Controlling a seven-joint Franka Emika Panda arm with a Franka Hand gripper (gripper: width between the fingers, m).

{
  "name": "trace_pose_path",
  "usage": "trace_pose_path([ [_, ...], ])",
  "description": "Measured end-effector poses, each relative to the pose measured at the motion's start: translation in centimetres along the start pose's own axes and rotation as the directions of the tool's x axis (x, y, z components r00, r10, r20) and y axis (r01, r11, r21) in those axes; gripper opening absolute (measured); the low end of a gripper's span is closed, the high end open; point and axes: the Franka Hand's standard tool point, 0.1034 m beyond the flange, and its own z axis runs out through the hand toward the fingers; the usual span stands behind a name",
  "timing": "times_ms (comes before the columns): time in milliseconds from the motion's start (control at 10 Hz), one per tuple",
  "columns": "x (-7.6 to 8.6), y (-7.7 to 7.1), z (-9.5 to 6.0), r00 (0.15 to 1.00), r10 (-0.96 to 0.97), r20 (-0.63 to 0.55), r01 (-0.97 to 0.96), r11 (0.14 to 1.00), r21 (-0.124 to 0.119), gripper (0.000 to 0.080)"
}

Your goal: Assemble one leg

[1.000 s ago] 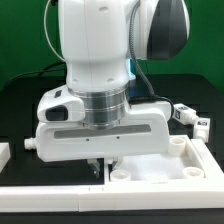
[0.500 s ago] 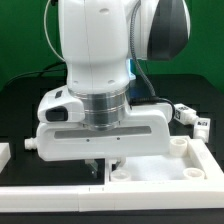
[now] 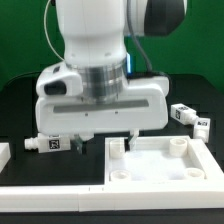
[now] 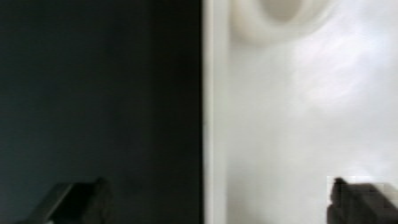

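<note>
Exterior and wrist views of the Panda arm above the black table. The gripper hangs over the edge of the white tabletop that faces the exterior view's left. Its two fingers stand wide apart with nothing between them. In the exterior view only short dark stubs of the fingers show beneath the broad white hand. In the wrist view the gripper appears as two dark fingertips cut off at the frame's corners. Between them the blurred tabletop meets the table along a straight edge, and one corner socket is half cropped. One leg lies on its side on the table at the exterior view's left, near the gripper but apart from it and from the tabletop; its tag is too small to read. A second leg and a third leg lie at the exterior view's right, beyond the tabletop. The arm's body hides the table behind it. A white strip along the near edge is cropped, and its surface cannot be made out.
</note>
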Motion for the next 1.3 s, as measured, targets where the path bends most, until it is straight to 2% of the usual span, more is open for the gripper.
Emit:
trace_pose_path([
  [100,-0.1,0.1,0.3,1.0,0.004,0.004,-0.004,1.0,0.001,0.0643],
  [400,-0.2,0.2,0.5,0.989,-0.145,0.008,0.145,0.989,0.0,0.0648],
  [500,-0.8,0.0,0.5,0.978,-0.208,0.017,0.208,0.978,-0.01,0.0649],
  [700,-4.4,1.3,0.0,0.932,-0.361,0.03,0.361,0.932,-0.025,0.0649],
  [800,-6.1,1.6,-0.5,0.911,-0.409,0.053,0.412,0.91,-0.046,0.0649],
  [900,-6.8,1.4,-1.1,0.894,-0.445,0.06,0.448,0.892,-0.067,0.0649],
  [1000,-6.8,1.5,-1.2,0.846,-0.531,0.052,0.534,0.843,-0.07,0.0649],
  [1300,-7.1,1.4,-0.9,0.831,-0.552,0.071,0.556,0.83,-0.057,0.0649],
])
